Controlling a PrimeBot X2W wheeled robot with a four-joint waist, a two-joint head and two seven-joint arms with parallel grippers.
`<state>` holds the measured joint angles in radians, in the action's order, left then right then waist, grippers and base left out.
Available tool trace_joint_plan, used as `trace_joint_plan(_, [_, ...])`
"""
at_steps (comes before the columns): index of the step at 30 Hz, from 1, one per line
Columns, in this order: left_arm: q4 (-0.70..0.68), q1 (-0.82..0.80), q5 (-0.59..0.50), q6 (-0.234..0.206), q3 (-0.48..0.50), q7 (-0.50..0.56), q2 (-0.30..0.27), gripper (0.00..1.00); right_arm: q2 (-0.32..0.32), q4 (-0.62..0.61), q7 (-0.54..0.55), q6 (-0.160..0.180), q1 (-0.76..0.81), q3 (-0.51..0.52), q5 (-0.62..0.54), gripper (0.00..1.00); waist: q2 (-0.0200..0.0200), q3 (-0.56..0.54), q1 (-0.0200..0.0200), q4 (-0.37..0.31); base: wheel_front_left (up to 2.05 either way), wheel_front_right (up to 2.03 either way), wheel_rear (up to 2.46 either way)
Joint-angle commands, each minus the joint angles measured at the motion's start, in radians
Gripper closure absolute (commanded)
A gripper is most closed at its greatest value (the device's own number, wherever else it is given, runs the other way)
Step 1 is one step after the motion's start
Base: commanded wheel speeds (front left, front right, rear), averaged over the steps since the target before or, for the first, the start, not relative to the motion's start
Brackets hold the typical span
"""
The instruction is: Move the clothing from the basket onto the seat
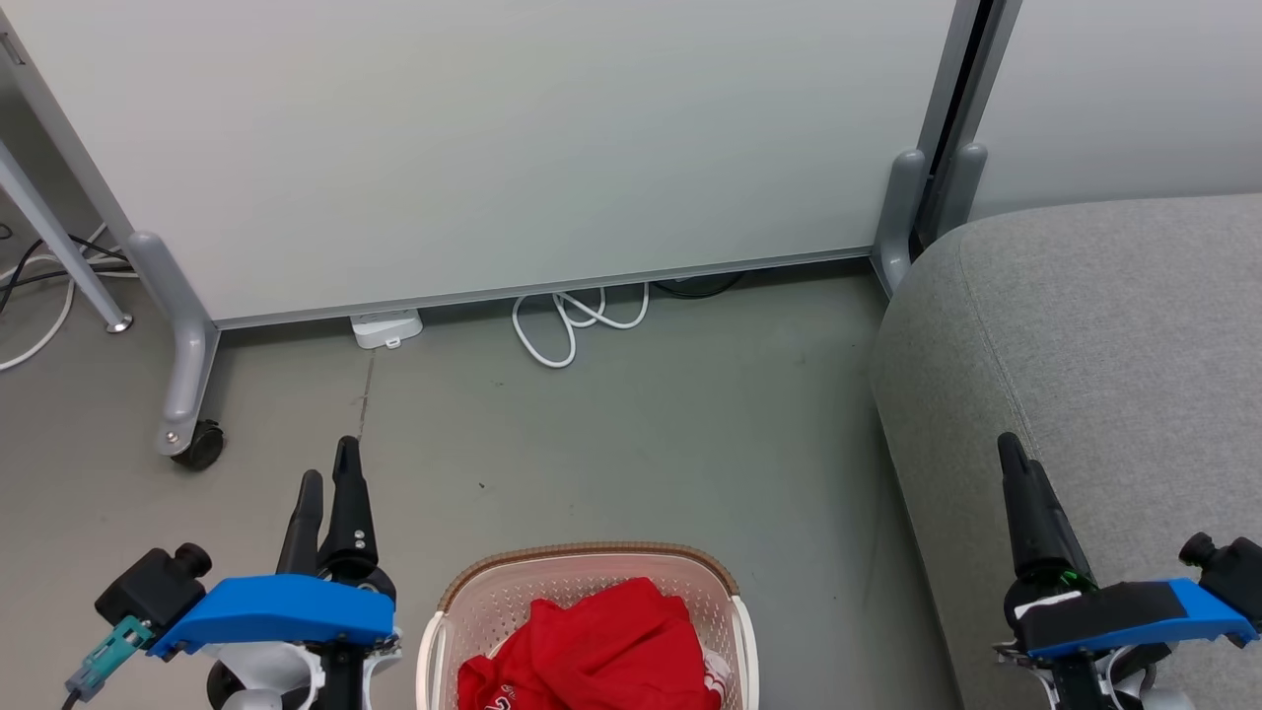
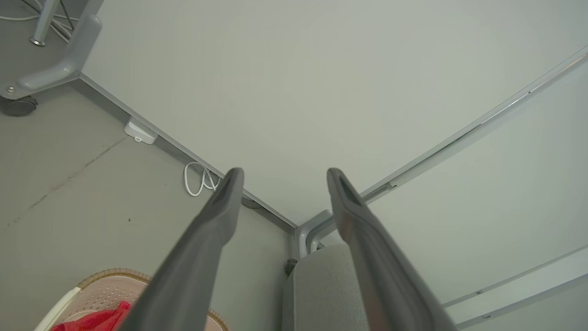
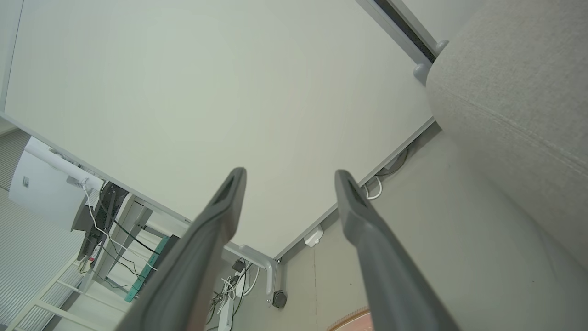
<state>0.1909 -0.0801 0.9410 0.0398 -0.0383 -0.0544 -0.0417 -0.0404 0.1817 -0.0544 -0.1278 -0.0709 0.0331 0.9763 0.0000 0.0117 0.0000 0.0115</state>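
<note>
Both my left hand (image 1: 328,463) and my right hand (image 1: 1016,463) hover with their two dark fingers apart and nothing between them, as each wrist view shows. The left one is just beside the rounded cream-white perforated plastic basket (image 1: 592,549) with its brown woven-look rim. The right one is over the near edge of the large light grey upholstered seat (image 1: 1104,325). The bright red, thin-fabric clothing (image 1: 592,641) lies inside the basket on the grey floor (image 1: 641,444), well apart from the seat. Risks, as I judge them: the heap is crumpled and layered, so a shallow pinch may take a single fold and let it slip. A deep one may drive a fingertip into the perforated wall or lift the light basket along with the cloth. A loosely held garment could trail over the rim, snag there, or drop onto the floor between basket and seat. The basket sits at the bottom edge of the head view and is partly cut off, which makes the depth of my reach harder to gauge. Appearance: a rumpled, matte red mound filling most of the basket, with white trim at its right side and a scrap of white lettering low down. I cannot tell how many pieces it holds.
</note>
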Motion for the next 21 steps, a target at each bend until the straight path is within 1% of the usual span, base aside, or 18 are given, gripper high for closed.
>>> trace_joint_plan(1, [-0.019,-0.027,-0.048,-0.009,-0.010,-0.011,-0.008,0.00,-0.007,-0.019,-0.011,-0.002,0.003,-0.005,-0.052,0.00,0.0000,0.000,0.0000,0.000,0.00,0.00,0.00])
trace_joint_plan(9, [-0.024,-0.028,-0.181,-0.030,-0.038,-0.038,-0.008,0.00,-0.008,-0.022,-0.037,-0.003,0.006,-0.016,-0.196,0.00,0.0000,0.003,0.0000,0.002,0.00,0.00,0.00])
trace_joint_plan(21, [-0.017,-0.030,-0.335,-0.031,-0.064,-0.074,-0.009,0.00,-0.009,-0.016,-0.073,-0.003,0.009,-0.022,-0.350,0.00,0.0000,0.006,0.0000,0.006,0.00,0.00,0.00])
